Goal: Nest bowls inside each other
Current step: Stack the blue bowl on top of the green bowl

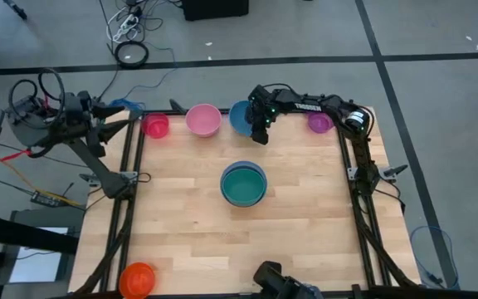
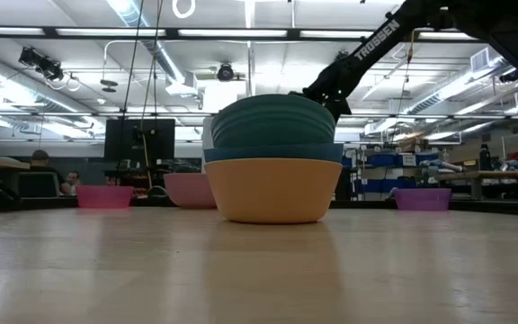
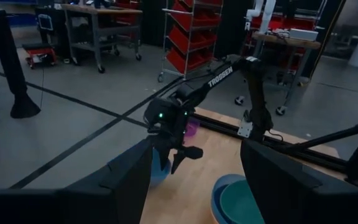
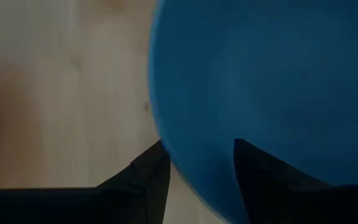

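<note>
High view showed nesting barely begun: at table centre the dark green bowl [image 1: 242, 186] sat inside the light blue bowl [image 1: 260, 176]. Magenta bowl [image 1: 155, 125], pink bowl [image 1: 203, 120], blue bowl [image 1: 241, 117] and purple bowl [image 1: 319, 123] stood singly along the 12 o'clock edge, apparently empty; orange bowl [image 1: 138, 278] at 7 o'clock. Right gripper [image 4: 196, 163] straddled the blue bowl's rim, jaws parted, not yet clamped. Left gripper [image 3: 194, 177] waited spread wide, off-table at 10 o'clock.

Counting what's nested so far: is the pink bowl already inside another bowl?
No. In the high view the pink bowl sits alone on the table, apart from the dark green bowl.
</note>
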`<state>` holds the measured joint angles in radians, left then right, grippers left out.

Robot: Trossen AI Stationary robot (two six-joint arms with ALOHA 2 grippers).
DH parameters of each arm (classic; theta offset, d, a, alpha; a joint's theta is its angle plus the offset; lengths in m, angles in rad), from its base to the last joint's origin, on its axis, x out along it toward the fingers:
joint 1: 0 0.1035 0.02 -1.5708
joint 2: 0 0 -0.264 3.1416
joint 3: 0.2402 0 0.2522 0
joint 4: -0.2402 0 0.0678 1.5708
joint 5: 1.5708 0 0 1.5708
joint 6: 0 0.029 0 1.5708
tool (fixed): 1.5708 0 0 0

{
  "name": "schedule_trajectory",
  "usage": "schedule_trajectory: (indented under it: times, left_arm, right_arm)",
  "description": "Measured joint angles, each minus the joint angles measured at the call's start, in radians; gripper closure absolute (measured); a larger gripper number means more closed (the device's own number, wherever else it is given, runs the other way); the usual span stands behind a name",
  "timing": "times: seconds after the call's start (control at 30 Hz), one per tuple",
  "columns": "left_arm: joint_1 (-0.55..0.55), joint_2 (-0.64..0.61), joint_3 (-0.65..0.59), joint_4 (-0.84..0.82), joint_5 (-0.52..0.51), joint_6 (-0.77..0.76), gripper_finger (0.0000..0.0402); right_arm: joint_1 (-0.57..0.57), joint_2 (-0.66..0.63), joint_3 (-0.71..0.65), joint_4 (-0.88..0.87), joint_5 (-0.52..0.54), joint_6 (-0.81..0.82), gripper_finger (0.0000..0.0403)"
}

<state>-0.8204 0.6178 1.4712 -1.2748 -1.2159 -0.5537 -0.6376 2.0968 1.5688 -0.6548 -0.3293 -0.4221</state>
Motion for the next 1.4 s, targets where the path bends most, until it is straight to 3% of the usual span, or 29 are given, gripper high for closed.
schedule_trajectory:
  times: [0.17,0.37,0.7,1.03,1.23,1.4]
  left_arm:
    - [0.000,0.001,0.000,0.000,0.009,0.000,0.0149]
    - [0.000,0.001,0.000,0.000,0.010,0.000,0.0149]
    - [0.000,0.001,-0.030,-0.001,0.025,-0.006,0.0149]
    - [0.000,0.002,-0.075,-0.004,0.032,-0.049,0.0149]
    - [0.000,0.002,-0.110,-0.002,0.032,-0.073,0.0149]
    - [0.000,0.002,-0.140,0.000,0.032,-0.112,0.0149]
  right_arm:
    - [0.008,0.012,0.000,-0.011,0.026,-0.015,0.0269]
    - [0.042,-0.043,0.002,-0.056,0.059,-0.089,0.0389]
    - [0.204,-0.193,0.000,-0.165,0.122,-0.079,0.0402]
    - [0.539,-0.357,-0.001,-0.264,0.237,0.035,0.0403]
    - [0.710,-0.366,0.000,-0.285,0.307,0.123,0.0403]
    - [0.748,-0.347,0.000,-0.291,0.298,0.183,0.0403]
